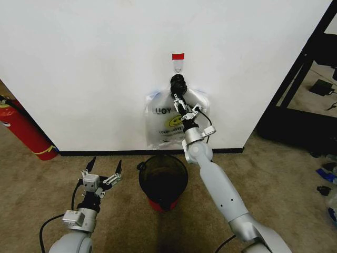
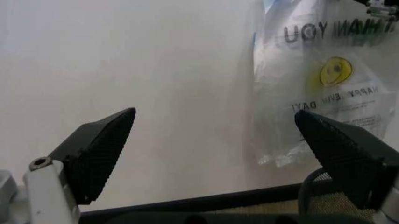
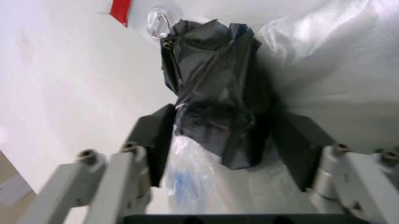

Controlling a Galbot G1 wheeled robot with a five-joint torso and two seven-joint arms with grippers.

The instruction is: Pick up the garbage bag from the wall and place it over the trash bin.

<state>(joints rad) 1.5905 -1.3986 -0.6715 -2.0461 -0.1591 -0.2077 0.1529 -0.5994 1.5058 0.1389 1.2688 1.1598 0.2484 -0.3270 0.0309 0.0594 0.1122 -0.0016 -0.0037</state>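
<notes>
the garbage bag (image 1: 171,124) hangs flat on the wall (image 1: 95,68), under a small hook (image 1: 178,66) and a bit of red tape (image 1: 178,56). it is a thin see-through bag with a yellow smiley face and black letters on it. at the top of the bag there is a bunch of crumpled black plastic (image 3: 215,93), right below the hook. the right gripper (image 1: 180,96) is up there at the wall, and its two dark fingers (image 3: 159,135) sit on both sides of that black bunch, still half open and closing on it, so it is not yet grasping the top of the bag. the right arm reaches up from the floor side to get there. the trash bin (image 1: 164,179) stands on the brown carpet just under the bag, close to the black strip at the foot of the wall. it is round and black with red at the bottom. the left gripper (image 1: 101,169) is low down beside the bin, on the robot's left, well apart from the bag. its fingers (image 2: 100,144) are spread wide with nothing between them. a red fire extinguisher (image 1: 23,129) leans by the wall far to the left.
</notes>
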